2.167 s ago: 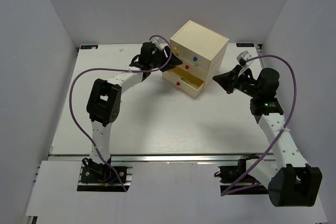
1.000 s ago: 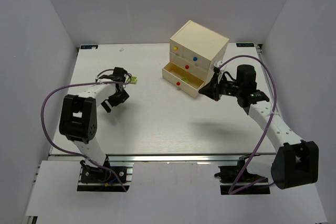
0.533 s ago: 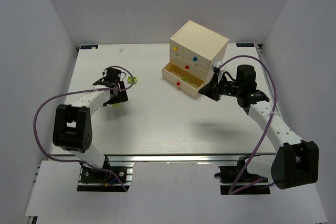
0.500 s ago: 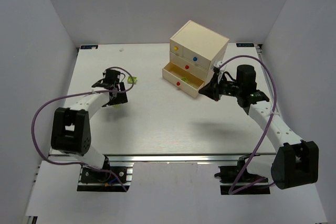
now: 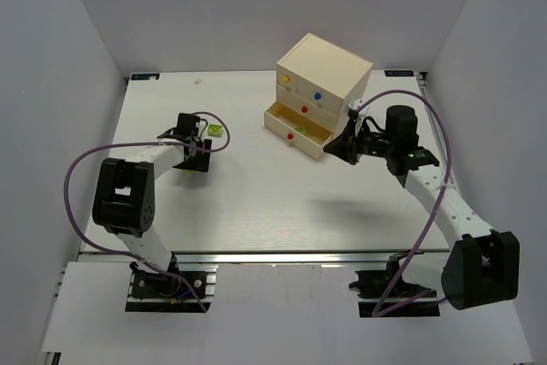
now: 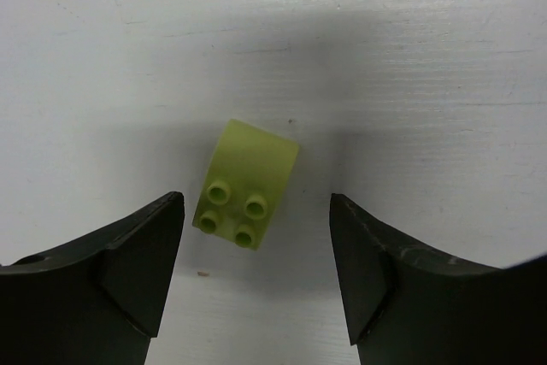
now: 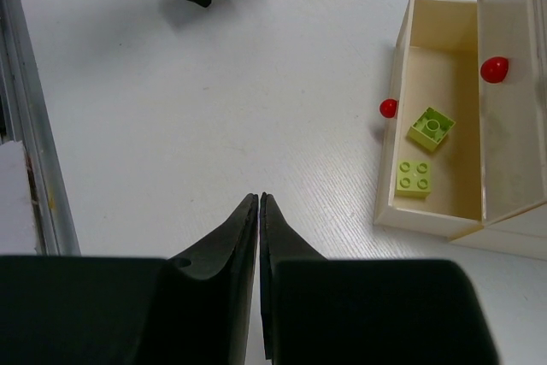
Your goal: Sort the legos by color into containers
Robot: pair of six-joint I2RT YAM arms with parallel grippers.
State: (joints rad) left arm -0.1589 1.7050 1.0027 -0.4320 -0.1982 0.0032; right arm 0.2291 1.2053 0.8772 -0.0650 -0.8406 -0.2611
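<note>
A lime-yellow lego (image 6: 248, 184) lies studs-up on the white table, between the open fingers of my left gripper (image 6: 255, 204), which does not touch it. In the top view that gripper (image 5: 192, 158) is at the table's left, and a second lime lego (image 5: 215, 131) lies just beyond it. The cream chest (image 5: 329, 70) stands at the back with its bottom drawer (image 5: 314, 144) pulled open. That drawer (image 7: 402, 117) holds two lime legos (image 7: 430, 127) (image 7: 414, 179). My right gripper (image 7: 259, 201) is shut and empty, high above the table beside the drawer's right end (image 5: 342, 148).
The chest's upper drawers are closed, with a yellow knob (image 5: 286, 79), a blue knob (image 5: 317, 96) and a red knob (image 5: 303, 109). The open drawer's red knob (image 7: 389, 108) faces the table's middle. Grey walls enclose the table on three sides.
My left arm has swung from the chest to the table's left and settled over a lime lego with its fingers open. My right gripper moved in beside the drawer, then stayed still.
</note>
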